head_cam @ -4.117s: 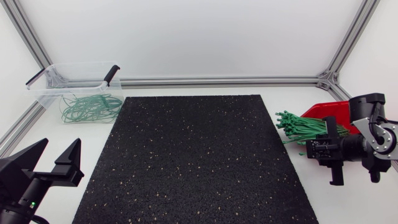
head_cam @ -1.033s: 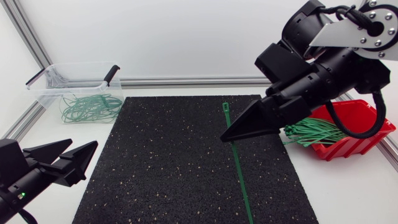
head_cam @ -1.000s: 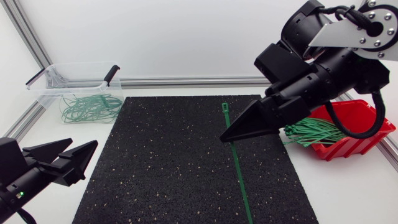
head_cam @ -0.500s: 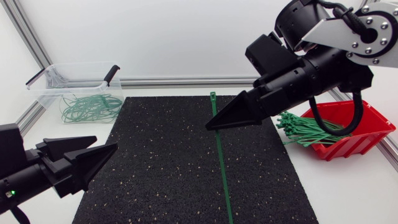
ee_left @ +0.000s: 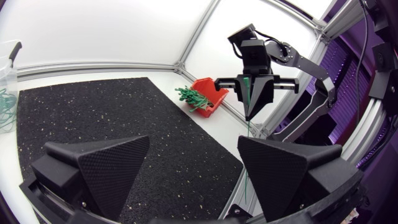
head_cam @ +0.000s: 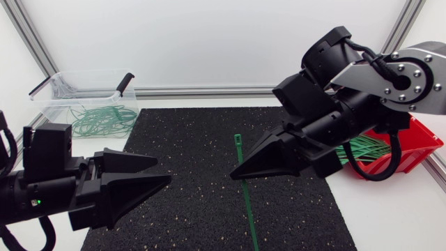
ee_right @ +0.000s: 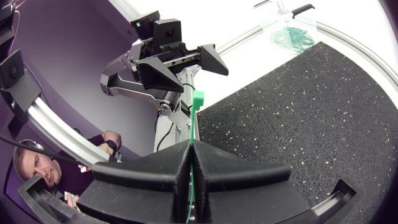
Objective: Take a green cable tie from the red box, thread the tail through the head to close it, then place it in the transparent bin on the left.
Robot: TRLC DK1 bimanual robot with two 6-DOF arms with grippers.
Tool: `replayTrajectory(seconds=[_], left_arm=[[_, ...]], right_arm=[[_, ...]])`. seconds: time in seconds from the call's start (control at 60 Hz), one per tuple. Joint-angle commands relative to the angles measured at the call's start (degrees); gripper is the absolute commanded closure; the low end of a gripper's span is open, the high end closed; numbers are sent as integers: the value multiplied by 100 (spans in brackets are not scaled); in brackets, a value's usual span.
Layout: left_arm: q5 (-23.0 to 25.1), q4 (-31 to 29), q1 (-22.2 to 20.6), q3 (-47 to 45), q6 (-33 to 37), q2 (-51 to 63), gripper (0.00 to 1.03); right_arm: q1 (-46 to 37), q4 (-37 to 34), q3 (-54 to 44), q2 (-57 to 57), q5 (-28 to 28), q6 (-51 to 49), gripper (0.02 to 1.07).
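My right gripper (head_cam: 237,174) is shut on a straight green cable tie (head_cam: 244,199) above the middle of the black mat (head_cam: 188,146). The tie's head (head_cam: 238,140) points up and its tail hangs down past the fingers. In the right wrist view the tie (ee_right: 196,115) sticks up from between the shut fingertips. My left gripper (head_cam: 159,173) stands open and empty, to the left of the tie and apart from it, pointing at it. The red box (head_cam: 426,137) at the right holds a bundle of green ties (head_cam: 362,149). The transparent bin (head_cam: 82,92) at the back left holds closed green ties (head_cam: 101,120).
The mat covers the table's middle, with white table surface around it. An aluminium frame rail (head_cam: 209,90) runs along the back edge. In the left wrist view the red box (ee_left: 208,93) lies past the mat's far corner, behind my right gripper (ee_left: 249,112).
My right gripper has carried the tie left and higher, from beside the red box to over the mat's middle. My left arm has come in from the left edge and now faces it.
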Motion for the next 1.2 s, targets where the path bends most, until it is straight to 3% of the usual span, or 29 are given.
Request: replayTrajectory(seconds=[0.0, 0.15, 0.567, 0.833, 1.183], left_arm=[[387, 153, 121, 243, -91, 275, 4], [993, 469, 209, 410, -64, 671, 4], [1898, 1392, 191, 1025, -416, 1822, 4], [1934, 1999, -160, 963, -565, 1928, 4], [1925, 2262, -591, 1192, -759, 2130, 4]], right_arm=[[62, 27, -193, -69, -98, -404, 101], [62, 35, -211, -25, -274, -659, 101], [71, 273, -140, 80, -854, -456, 101], [89, 633, -299, 230, -968, -456, 101], [-78, 712, -307, 326, -1091, -456, 101]])
